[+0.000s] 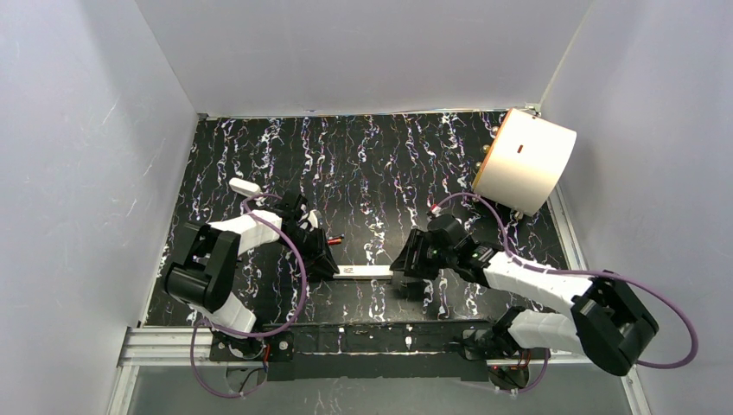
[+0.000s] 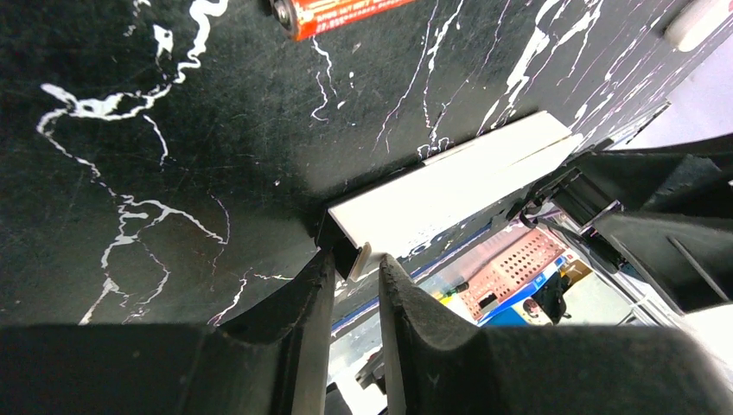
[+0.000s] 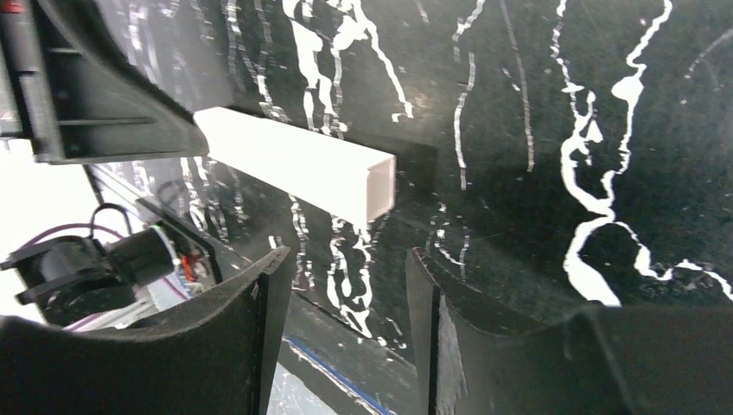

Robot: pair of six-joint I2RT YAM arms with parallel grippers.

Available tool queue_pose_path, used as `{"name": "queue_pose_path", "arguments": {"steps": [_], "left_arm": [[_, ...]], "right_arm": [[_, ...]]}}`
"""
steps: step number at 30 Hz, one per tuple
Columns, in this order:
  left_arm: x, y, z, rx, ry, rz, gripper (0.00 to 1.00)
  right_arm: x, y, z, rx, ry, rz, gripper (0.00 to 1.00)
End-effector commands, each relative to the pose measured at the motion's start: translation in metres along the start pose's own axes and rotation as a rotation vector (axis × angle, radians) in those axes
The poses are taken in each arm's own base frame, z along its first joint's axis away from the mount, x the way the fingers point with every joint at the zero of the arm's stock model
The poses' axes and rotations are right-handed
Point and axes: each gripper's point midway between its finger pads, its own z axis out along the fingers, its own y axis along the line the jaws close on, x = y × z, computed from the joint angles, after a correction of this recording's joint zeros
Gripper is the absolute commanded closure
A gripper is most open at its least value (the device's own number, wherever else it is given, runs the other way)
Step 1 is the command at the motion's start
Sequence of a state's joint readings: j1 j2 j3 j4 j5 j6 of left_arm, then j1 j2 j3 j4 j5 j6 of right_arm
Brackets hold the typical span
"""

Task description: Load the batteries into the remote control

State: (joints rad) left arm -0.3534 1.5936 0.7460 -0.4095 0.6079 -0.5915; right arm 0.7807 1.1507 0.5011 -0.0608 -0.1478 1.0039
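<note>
Pinching an end of the remote control, the left tool sits nearly closed; the right tool gapes empty.

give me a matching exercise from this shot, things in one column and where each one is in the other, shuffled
Things:
1. white remote control
2. orange-red battery
3. small white oblong piece
4. large white cylinder

Places:
A. at the far right corner of the mat
B. lying loose on the mat, close beside the left gripper
C. one end pinched between the left gripper's fingers
D. near the mat's left edge, farther back than the left gripper

Pairs: 1-C, 2-B, 3-D, 4-A
</note>
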Motion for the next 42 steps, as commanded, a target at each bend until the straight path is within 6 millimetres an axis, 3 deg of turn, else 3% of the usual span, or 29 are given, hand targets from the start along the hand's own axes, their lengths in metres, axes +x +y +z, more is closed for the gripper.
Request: {"name": "queue_pose_path", "arguments": {"steps": [1,6,13,21,28,36,42], "left_arm": [[0.013,0.073,0.013,-0.314,0.010,-0.028,0.79],[0.013,0.073,0.014,-0.314,0.012,-0.027,0.79],[0.013,0.072,0.014,-0.308,0.014,-0.027,0.80],[0.014,0.072,0.014,-0.306,0.017,-0.027,0.82],[0.014,0.072,0.014,-0.303,0.019,-0.033,0.86],[0.016,0.070,0.018,-0.280,0.020,-0.051,0.92],[0.016,0.067,0.020,-0.259,0.017,-0.063,0.94]], "right_arm": [[-0.010,0.003,0.007,0.034,0.000,-0.072,0.44],[-0.018,0.007,0.022,0.057,0.014,-0.101,0.55],[-0.019,0.000,0.030,0.087,0.017,-0.096,0.58],[-0.003,-0.023,0.034,0.142,0.082,-0.133,0.82],[0.002,-0.031,0.038,0.172,0.115,-0.153,0.93],[0.022,-0.030,0.045,0.173,0.172,-0.179,0.99],[0.041,-0.017,0.056,0.127,0.215,-0.179,0.99]]}}
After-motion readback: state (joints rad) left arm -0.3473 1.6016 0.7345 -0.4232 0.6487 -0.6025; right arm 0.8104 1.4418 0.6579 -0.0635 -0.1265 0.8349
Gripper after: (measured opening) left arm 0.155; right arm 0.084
